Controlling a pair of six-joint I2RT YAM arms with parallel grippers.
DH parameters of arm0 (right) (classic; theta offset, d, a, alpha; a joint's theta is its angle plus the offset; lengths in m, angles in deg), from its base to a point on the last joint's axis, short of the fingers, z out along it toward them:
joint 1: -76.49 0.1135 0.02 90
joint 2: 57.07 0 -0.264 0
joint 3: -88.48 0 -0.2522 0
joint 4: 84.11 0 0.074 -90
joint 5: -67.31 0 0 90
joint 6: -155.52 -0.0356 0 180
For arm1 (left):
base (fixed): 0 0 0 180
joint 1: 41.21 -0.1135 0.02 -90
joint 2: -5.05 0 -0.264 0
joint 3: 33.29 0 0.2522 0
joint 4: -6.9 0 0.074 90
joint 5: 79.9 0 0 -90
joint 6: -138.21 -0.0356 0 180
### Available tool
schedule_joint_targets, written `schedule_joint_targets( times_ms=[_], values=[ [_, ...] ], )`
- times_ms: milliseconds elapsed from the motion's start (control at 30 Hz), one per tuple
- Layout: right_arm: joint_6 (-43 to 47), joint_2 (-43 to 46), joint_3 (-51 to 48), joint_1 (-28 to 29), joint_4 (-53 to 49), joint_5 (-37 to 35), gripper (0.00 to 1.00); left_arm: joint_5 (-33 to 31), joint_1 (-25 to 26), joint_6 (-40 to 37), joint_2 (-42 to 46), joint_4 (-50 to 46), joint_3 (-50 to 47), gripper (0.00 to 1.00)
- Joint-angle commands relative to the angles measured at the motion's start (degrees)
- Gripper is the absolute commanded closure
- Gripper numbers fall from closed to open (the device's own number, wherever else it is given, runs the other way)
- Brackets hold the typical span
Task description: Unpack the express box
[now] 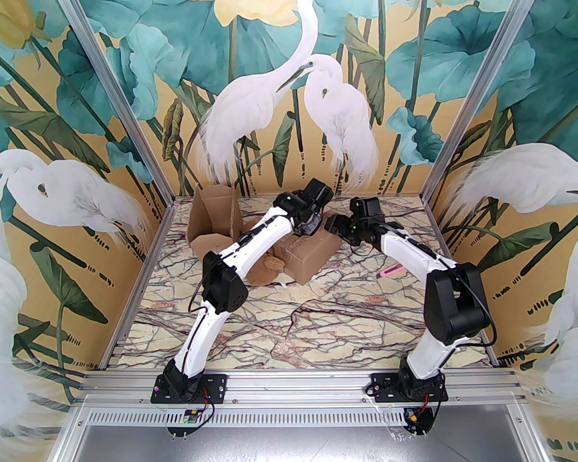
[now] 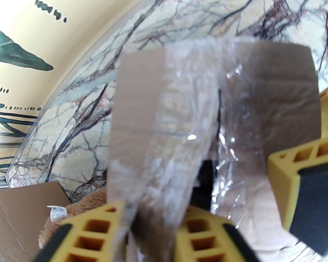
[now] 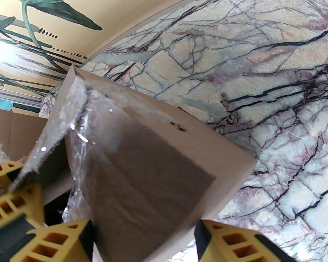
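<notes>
The express box (image 1: 308, 255), brown cardboard with clear tape, lies at mid-table. My left gripper (image 2: 150, 222) is shut on a taped flap (image 2: 164, 119) of the box, which runs up between its yellow fingers (image 2: 98, 228). In the top view it (image 1: 308, 226) hangs over the box's far end. My right gripper (image 3: 143, 228) is open at the right side of the same box, its fingers (image 3: 229, 241) wide apart. In the top view it (image 1: 334, 224) sits just right of the left one. Torn tape (image 3: 79, 135) hangs at the seam.
A second, open cardboard box (image 1: 212, 219) stands at the back left. A brown plush toy (image 1: 265, 270) lies against the express box's left side, under the left forearm. A pink tool (image 1: 392, 271) lies on the marble right of the box. Walls enclose three sides.
</notes>
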Motion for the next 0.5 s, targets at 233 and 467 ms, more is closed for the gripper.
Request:
schedule_joint_targets(
  times_ms=[233,467],
  values=[
    [0.0,-0.9,-6.5,-1.7,-5.2,-1.7,0.34,11.8,-4.2,6.4,2.7,-2.7,1.6,0.95],
    [1.4,4.3,-3.5,-4.1,-7.7,-2.2,0.28,21.6,-5.7,11.8,5.0,-6.6,0.4,0.94]
  ],
)
